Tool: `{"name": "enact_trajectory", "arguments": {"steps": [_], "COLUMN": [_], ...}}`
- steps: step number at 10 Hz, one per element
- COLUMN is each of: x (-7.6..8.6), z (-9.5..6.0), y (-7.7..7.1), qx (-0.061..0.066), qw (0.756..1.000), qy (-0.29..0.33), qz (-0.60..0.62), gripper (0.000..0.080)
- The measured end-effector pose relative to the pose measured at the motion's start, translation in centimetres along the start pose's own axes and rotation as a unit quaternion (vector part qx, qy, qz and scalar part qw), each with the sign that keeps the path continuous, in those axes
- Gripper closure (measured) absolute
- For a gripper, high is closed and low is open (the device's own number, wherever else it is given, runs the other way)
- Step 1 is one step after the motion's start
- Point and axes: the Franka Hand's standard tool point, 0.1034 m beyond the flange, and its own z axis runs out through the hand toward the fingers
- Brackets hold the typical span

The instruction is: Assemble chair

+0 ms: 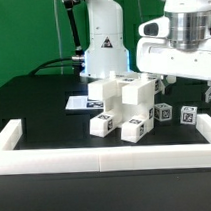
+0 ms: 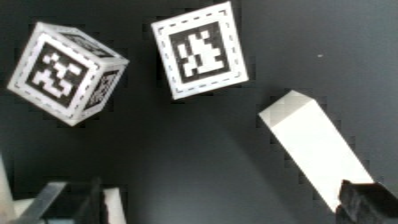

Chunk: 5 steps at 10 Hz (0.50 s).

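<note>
The chair's white body has its four legs joined on, on the black table. This joined blocky piece [image 1: 124,93] sits mid-table, with small tagged blocks in front [image 1: 102,122] [image 1: 135,128] and toward the exterior view's right [image 1: 164,111] [image 1: 187,114]. My gripper [image 1: 188,92] hangs open above those right-hand blocks and holds nothing. In the wrist view a tagged cube [image 2: 68,75], a flat tagged face [image 2: 199,50] and a white bar [image 2: 317,138] lie below the gripper [image 2: 222,205]. Its dark fingers [image 2: 80,200] stand wide apart, and the bar's end lies close to one of them.
A long low white border rail [image 1: 106,159] runs along the front and turns up both sides [image 1: 9,137]. The marker board [image 1: 79,102] lies flat behind the parts, near the robot base [image 1: 103,49]. Cables trail behind the base on the left.
</note>
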Motion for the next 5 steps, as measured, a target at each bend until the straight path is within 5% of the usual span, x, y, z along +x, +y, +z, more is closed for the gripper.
{"name": "enact_trajectory", "arguments": {"steps": [5], "x": [1.7], "z": [-0.2], "y": [1.4], "qx": [0.001], "qw": [1.000], "qy": [0.002], "qz": [-0.003], "gripper": [0.0151]}}
